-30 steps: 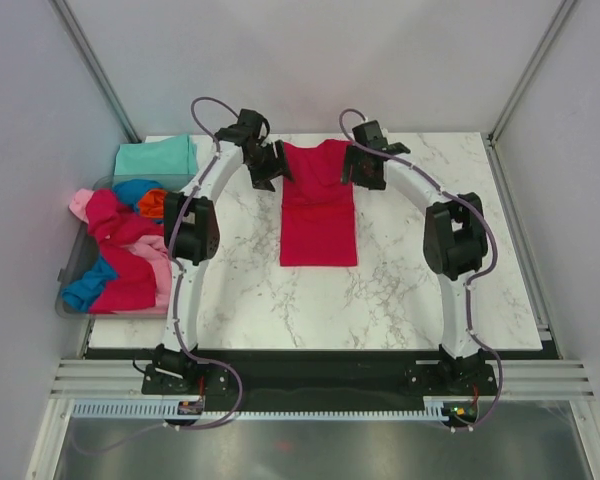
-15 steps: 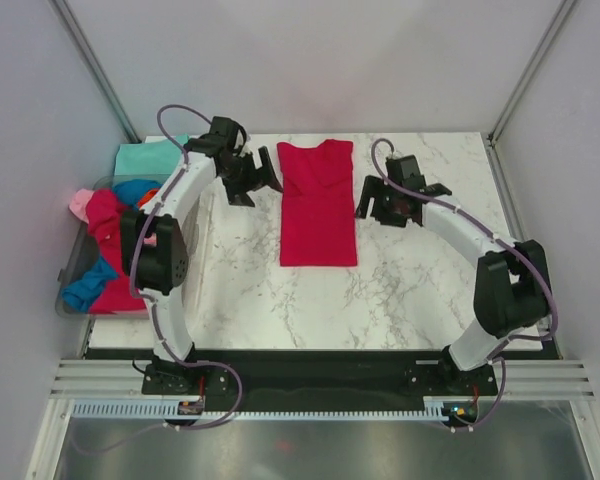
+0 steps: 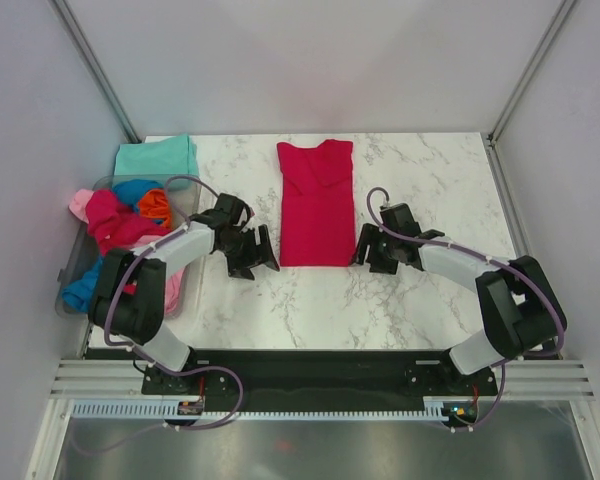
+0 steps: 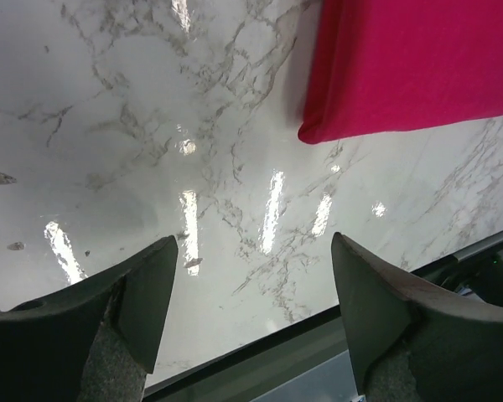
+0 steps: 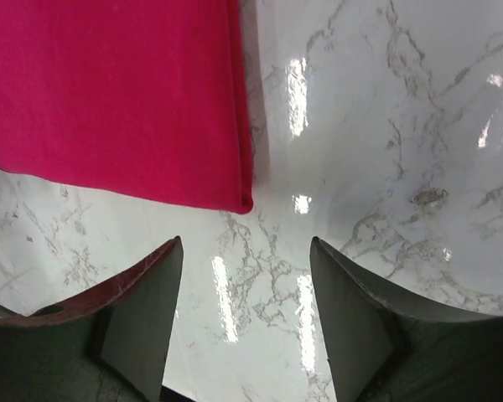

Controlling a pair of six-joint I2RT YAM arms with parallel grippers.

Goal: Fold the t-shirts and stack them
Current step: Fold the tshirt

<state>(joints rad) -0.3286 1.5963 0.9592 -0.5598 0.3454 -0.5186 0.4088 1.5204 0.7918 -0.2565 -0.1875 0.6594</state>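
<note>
The crimson-red t-shirt [image 3: 317, 203] lies flat on the marble table, folded into a long strip with its collar at the far end. My left gripper [image 3: 259, 256] is open and empty just left of the shirt's near-left corner [image 4: 318, 132]. My right gripper [image 3: 368, 253] is open and empty just right of the near-right corner [image 5: 239, 199]. A folded mint-teal shirt [image 3: 156, 156] lies at the far left of the table. Pink, blue and orange shirts [image 3: 125, 222] are heaped in the bin.
A clear plastic bin [image 3: 76, 265] stands at the table's left edge. Bare marble [image 3: 420, 180] lies to the right of the red shirt and in front of it. The table's near edge [image 4: 335, 322] shows in the left wrist view.
Both grippers have moved from the far end of the red shirt, by its collar, back along its sides to its near corners. The shirt lies where it was.
</note>
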